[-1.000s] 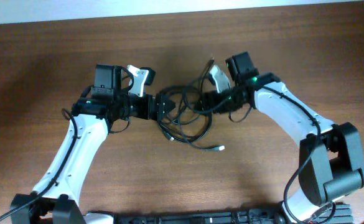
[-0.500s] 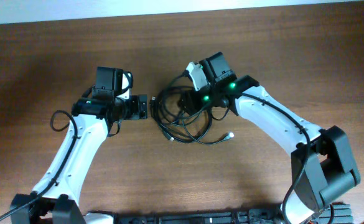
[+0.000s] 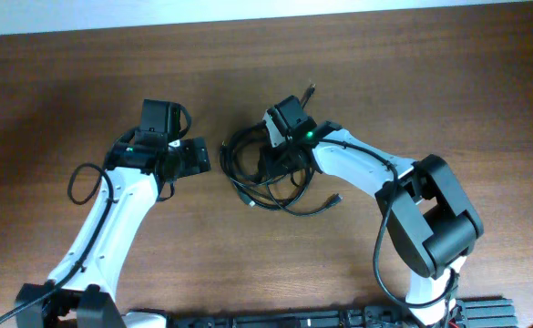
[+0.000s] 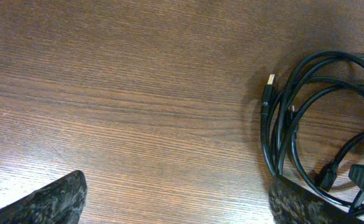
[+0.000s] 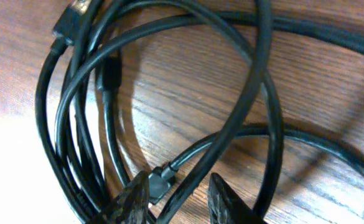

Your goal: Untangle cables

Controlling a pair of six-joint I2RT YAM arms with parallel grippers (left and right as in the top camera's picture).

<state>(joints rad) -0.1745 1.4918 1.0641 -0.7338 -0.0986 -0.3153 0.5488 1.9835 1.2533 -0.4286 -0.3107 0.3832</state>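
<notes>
The work surface is a brown wood-grain counter (image 3: 84,73) with a pale strip along its far edge in the overhead view. Two white arms reach in from the near edge: the left arm (image 3: 111,210) and the right arm (image 3: 366,169).

The cables (image 3: 266,182) lie on the counter near its middle, between the two arm ends. They form one bundle of thin black cords in overlapping loops. One free end with a small plug (image 3: 337,198) trails out toward the right arm side. Another end (image 3: 310,88) points toward the far edge.

The left fingers (image 4: 45,202) are spread wide and grasp nothing. Bare counter lies between them. In the left wrist view, the cable loops sit to the right, just beside the right-hand finger. A metal-tipped plug (image 4: 270,81) points away from the camera at the loops' left edge.

The right arm end sits directly over the bundle. In the right wrist view, the right fingers (image 5: 135,196) stand a narrow gap apart, low among the loops. One strand and a small connector (image 5: 160,185) lie in that gap. The connector is against the left-hand finger. Whether the fingers pinch the strand cannot be determined. Several strands cross one another just beyond the fingertips.
</notes>
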